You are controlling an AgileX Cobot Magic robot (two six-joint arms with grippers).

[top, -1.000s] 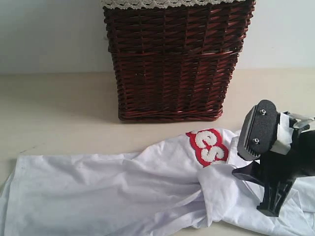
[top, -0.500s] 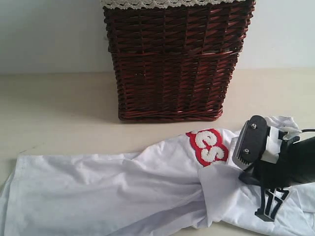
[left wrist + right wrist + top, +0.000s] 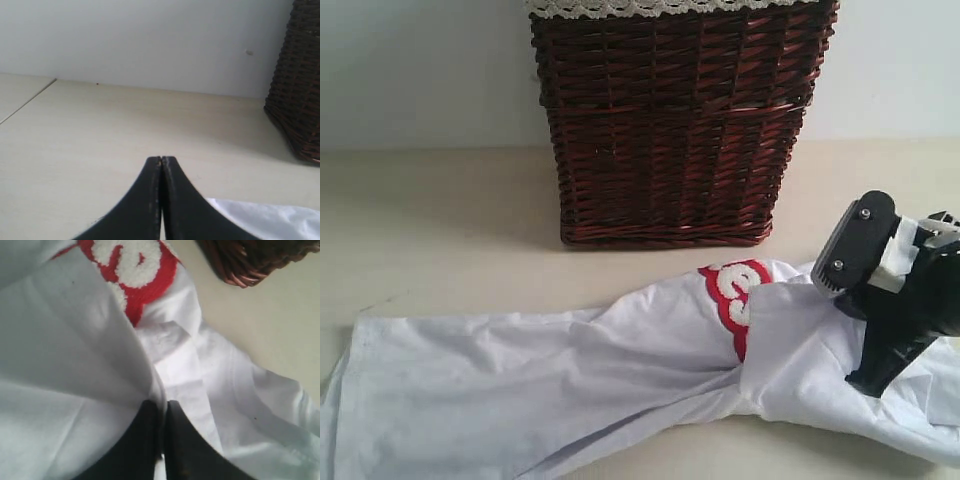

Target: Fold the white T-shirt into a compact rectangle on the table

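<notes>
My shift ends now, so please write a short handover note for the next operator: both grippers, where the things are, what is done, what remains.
Left gripper: shut, nothing visibly held, well above the table beside the white T-shirt.
Right gripper: shut on a fold of the shirt near its red-outlined letters.
Shirt: crumpled, stretched across the table in front of the wicker basket.
Done: grasp only.
Left: spread it out, then fold it into a compact rectangle.

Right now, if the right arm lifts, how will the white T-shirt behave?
Probably floppy: the white T-shirt lies in soft wrinkles, so it should drape from the right fingers pinching a fold. Likely light, yet the long spread part may drag across the table.
</notes>
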